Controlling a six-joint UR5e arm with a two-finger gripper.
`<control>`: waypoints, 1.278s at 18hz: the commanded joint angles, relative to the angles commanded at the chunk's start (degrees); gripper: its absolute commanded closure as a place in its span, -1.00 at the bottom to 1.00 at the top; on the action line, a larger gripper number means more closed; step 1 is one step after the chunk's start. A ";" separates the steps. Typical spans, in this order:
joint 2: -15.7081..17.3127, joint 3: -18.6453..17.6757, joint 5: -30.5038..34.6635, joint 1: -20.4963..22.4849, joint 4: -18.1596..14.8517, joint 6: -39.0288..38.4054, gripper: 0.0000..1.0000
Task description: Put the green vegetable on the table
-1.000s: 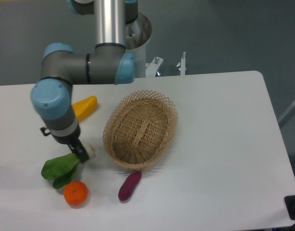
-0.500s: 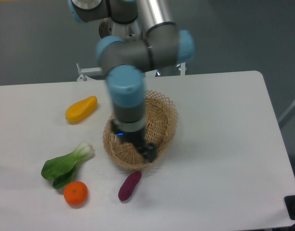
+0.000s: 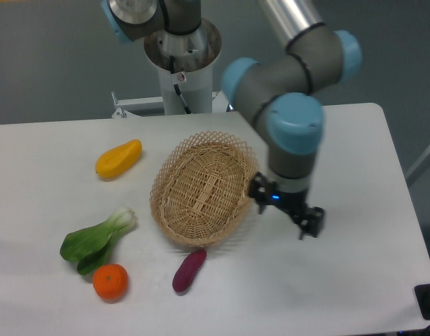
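Note:
The green vegetable (image 3: 96,240) lies flat on the white table (image 3: 355,147) at the front left, leaves toward the front and pale stalk end toward the basket. Nothing touches it. My gripper (image 3: 310,223) hangs far to its right, past the right side of the basket and well above the tabletop. Its dark fingers stand apart, open, with nothing between them.
An oval wicker basket (image 3: 204,189) with nothing in it sits mid-table. A yellow fruit (image 3: 119,158) lies at the back left, an orange (image 3: 111,281) just in front of the vegetable, and a purple sweet potato (image 3: 189,270) in front of the basket. The arm's base (image 3: 181,56) stands behind the table.
A second ago the gripper was at the vegetable's stalk. It has let go and swung right, over the basket, to the basket's right side. The vegetable stayed where it lay.

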 joint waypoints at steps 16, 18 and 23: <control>-7.74 11.27 2.89 5.46 -4.50 8.97 -1.00; -8.35 11.53 2.99 5.46 -4.23 9.41 -1.00; -8.53 11.35 3.34 5.46 -4.23 10.12 -1.00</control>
